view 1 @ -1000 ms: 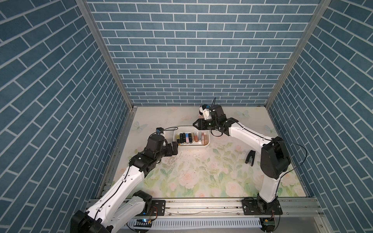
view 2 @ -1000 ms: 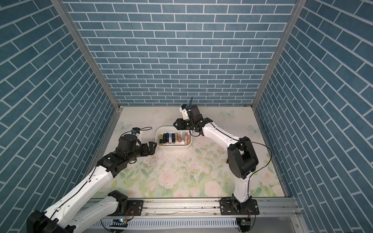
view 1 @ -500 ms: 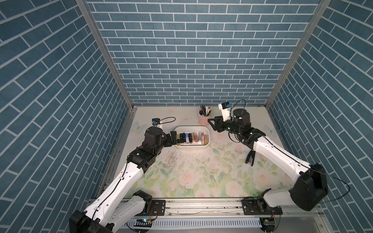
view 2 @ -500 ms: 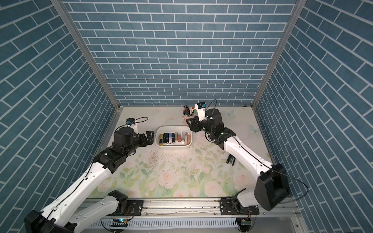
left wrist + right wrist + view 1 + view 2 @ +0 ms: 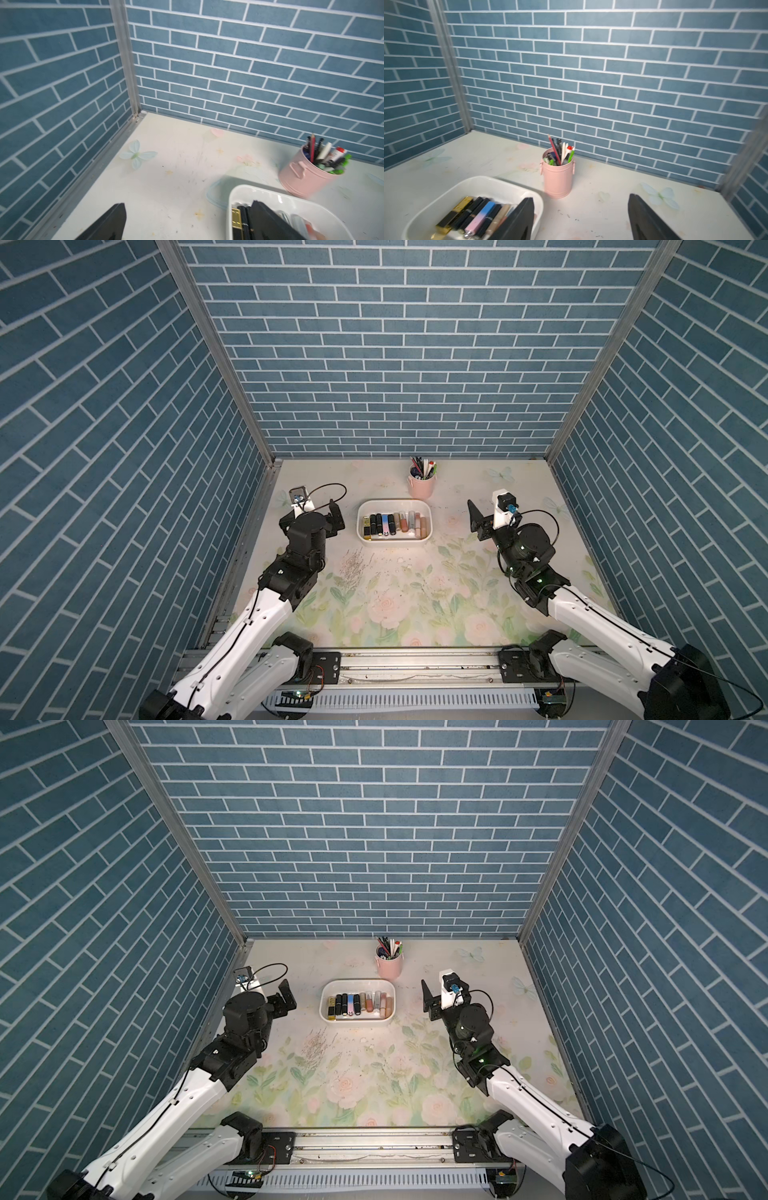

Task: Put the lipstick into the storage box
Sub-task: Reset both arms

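Bimanual cell, seen from above and from both wrists; one desk (image 5: 415, 605), floral-printed, walled on three sides in blue brick pattern; two arms, left arm (image 5: 257, 614) and right arm (image 5: 602, 626), reaching in from the near rail, one to either side of centre; one storage box (image 5: 395, 503), white, shallow, round-cornered, near the middle of the desk, long axis running left to right, set between the two pincers; one pink pen cup (image 5: 422, 487), upright just behind the box's right end, contact with it not clear, holding pens too crowded to count; left pincer (image 5: 188, 203) spread wide and empty, just beside the box's left short end, the nearer of the two; right pincer (image 5: 580, 197) also parted and empty, off the box's right short end with a strip of bare desk between; lipsticks (image 5: 359, 1006) all inside the box, in one row, side by side, long axes front to back across the box's short way, about ten, the pale ones at the right end hard to separate; none seen loose on the desk in both top views, though the ground beneath the arms is hidden; judged: filling done or nearly so, no target on show for a further pick, any next reach into the box shortest from the left
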Robot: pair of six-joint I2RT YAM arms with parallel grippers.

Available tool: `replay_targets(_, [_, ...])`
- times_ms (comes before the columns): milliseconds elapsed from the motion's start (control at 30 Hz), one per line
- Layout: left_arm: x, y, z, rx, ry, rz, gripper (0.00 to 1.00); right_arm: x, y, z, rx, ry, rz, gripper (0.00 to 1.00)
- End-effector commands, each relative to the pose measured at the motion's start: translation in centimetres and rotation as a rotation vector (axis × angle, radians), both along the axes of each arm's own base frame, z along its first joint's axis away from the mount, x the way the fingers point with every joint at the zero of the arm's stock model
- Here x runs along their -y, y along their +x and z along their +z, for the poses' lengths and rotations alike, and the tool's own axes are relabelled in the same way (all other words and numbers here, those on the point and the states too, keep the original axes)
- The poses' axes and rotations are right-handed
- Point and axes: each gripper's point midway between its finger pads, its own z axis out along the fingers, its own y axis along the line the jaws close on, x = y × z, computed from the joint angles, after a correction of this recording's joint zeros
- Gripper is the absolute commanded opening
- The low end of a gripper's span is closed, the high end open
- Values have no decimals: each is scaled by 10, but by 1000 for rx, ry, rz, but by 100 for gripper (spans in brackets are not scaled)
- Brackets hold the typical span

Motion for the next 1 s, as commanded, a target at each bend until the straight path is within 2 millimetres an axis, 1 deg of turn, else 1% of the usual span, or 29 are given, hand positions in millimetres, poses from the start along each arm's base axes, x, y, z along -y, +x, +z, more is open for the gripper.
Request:
replay_targets(0, [-31, -2, 8, 84, 50, 122, 100, 43, 9, -13, 10, -50, -201, 76])
replay_targets(133, [-61, 2, -9, 82, 25, 186, 100, 79, 20, -44, -53, -29, -299, 76])
replay_targets(233, [-87, 8, -32, 54, -55, 218, 100, 107, 30, -67, -95, -18, -364, 77])
replay_targets(267, [-94, 11, -33, 62, -77, 222, 100, 113, 32, -73, -107, -14, -371, 77])
replay_targets(300, [-98, 12, -48, 41, -87, 219, 100, 118, 35, -82, -123, -9, -374, 77])
replay_targets(333, [-101, 14, -53, 40, -76, 209, 100, 122, 37, -89, -137, -5, -370, 77])
replay_targets(433, [-101, 18, -61, 67, -28, 188, 100, 130, 42, -108, -157, -2, -377, 77])
replay_targets(500, [-100, 20, -64, 92, -17, 177, 100, 133, 47, -124, -199, -44, -376, 77])
replay_targets(600, [-96, 26, -70, 112, -15, 145, 100, 139, 46, -135, -199, -49, -395, 78])
replay_targets(700, [-92, 33, -80, 115, -19, 121, 100, 141, 46, -141, -193, -45, -391, 78])
replay_targets(833, [-86, 41, -96, 109, -21, 86, 100, 143, 48, -141, -172, -48, -393, 78])
replay_targets(967, [-90, 45, -115, 80, -7, 104, 100, 142, 48, -145, -167, -51, -377, 78])
